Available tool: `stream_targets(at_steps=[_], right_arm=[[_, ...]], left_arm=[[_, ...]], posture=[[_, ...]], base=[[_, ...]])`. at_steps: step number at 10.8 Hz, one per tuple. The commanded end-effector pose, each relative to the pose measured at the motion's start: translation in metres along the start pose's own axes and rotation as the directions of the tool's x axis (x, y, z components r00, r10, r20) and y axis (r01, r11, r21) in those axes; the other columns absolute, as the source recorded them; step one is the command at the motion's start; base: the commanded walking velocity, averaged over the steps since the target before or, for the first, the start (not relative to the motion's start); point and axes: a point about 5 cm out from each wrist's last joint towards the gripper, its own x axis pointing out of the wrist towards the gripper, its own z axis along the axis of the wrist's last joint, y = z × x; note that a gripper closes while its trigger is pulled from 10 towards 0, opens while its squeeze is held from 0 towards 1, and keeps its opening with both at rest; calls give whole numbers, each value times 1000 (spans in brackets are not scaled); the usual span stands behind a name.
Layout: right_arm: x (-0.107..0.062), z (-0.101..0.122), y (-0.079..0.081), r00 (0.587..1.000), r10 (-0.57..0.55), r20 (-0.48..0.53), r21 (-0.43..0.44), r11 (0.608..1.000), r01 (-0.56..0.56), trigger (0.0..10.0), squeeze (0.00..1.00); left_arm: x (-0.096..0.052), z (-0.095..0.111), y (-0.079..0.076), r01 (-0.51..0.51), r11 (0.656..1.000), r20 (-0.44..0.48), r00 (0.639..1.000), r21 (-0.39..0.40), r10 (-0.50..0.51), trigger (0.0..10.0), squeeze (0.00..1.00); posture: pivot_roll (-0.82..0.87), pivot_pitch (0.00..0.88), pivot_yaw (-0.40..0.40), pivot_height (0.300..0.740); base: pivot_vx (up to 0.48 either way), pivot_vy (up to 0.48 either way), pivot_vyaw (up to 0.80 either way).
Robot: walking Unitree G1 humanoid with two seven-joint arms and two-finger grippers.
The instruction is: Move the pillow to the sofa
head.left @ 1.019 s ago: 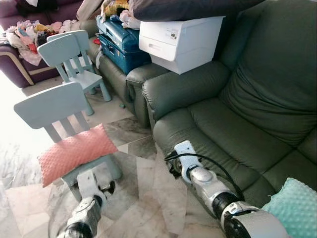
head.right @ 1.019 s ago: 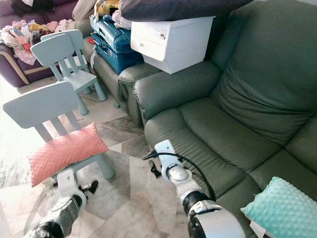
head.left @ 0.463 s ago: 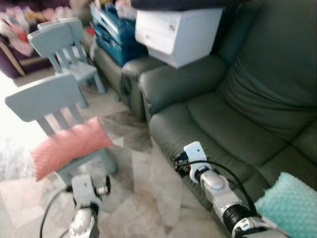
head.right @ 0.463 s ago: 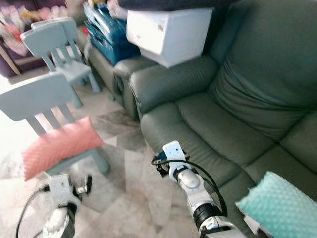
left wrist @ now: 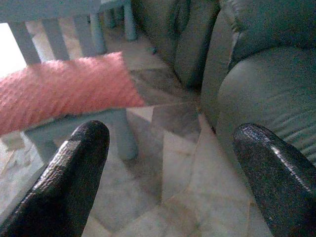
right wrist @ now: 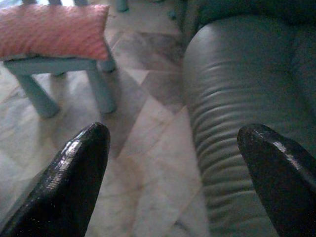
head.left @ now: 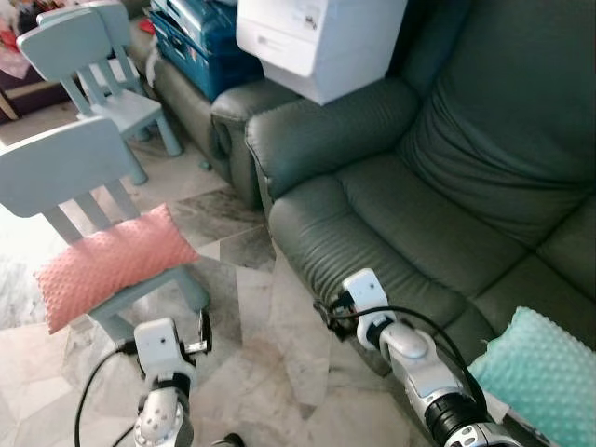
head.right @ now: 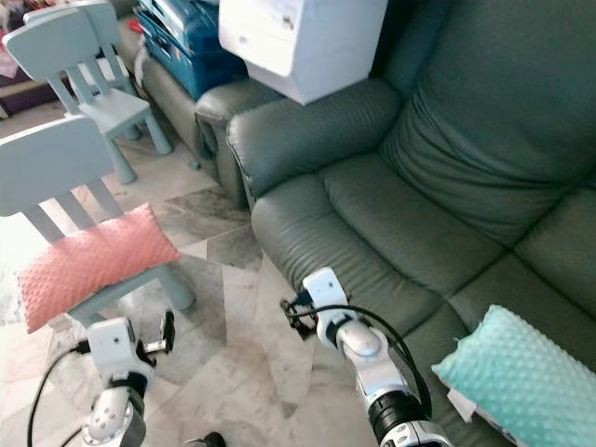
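A pink pillow (head.left: 112, 265) lies across the seat of a small pale-blue chair (head.left: 65, 172) on the left. The dark green sofa (head.left: 419, 214) fills the right side. My left gripper (left wrist: 170, 163) hangs low over the marble floor, just in front of the chair and below the pillow (left wrist: 59, 91), open and holding nothing. My right gripper (right wrist: 173, 163) is also open and holds nothing. It hangs by the front edge of the sofa seat, with the pillow (right wrist: 49, 32) farther off across the floor.
A teal pillow (head.left: 545, 377) rests on the sofa seat at the near right. A white box (head.left: 317, 42) sits on the sofa's armrest beside a blue suitcase (head.left: 191, 37). A second pale-blue chair (head.left: 88, 65) stands behind the first.
The whole picture has shifted, so the camera has moved towards the sofa. The pink pillow stays on the chair. Both arms remain low.
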Motion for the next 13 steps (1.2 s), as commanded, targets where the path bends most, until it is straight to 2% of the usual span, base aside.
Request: stream_targets(at_steps=[1, 3, 5, 9, 11, 13], right_arm=[[-1, 1, 0, 1000, -10, 4, -4, 1000, 10, 10000, 0], [0, 9, -6, 997, -66, 32, -14, 998, 67, 10000, 0], [7, 27, -6, 997, -33, 67, -44, 998, 36, 10000, 0], [19, 58, 0, 984, 4, 180, -57, 998, 7, 10000, 0], [19, 62, -2, 979, -7, 204, -51, 999, 18, 10000, 0], [18, 62, -8, 976, -49, 214, -35, 998, 58, 10000, 0]], left_arm=[[-2, 1, 0, -5, 1000, -6, 1000, 7, 5, 10000, 0], [3, 4, 0, -22, 999, -3, 1000, 31, 22, 10000, 0], [13, 16, -7, -14, 1000, 22, 1000, 27, 13, 10000, 0], [30, 42, -3, -34, 998, 117, 993, 51, 28, 10000, 0], [33, 56, 1, -69, 997, 163, 985, 41, 61, 10000, 0], [34, 70, 1, -61, 996, 225, 973, 65, 45, 10000, 0]], posture=[[-192, 198, 23, 740], [-207, 179, 23, 740], [-211, 148, 18, 740], [-190, 72, 14, 740], [-186, 41, 20, 740], [-182, 12, 29, 740]], base=[[0, 0, 0], [0, 0, 0], [0, 0, 0], [0, 0, 0], [0, 0, 0], [0, 0, 0]])
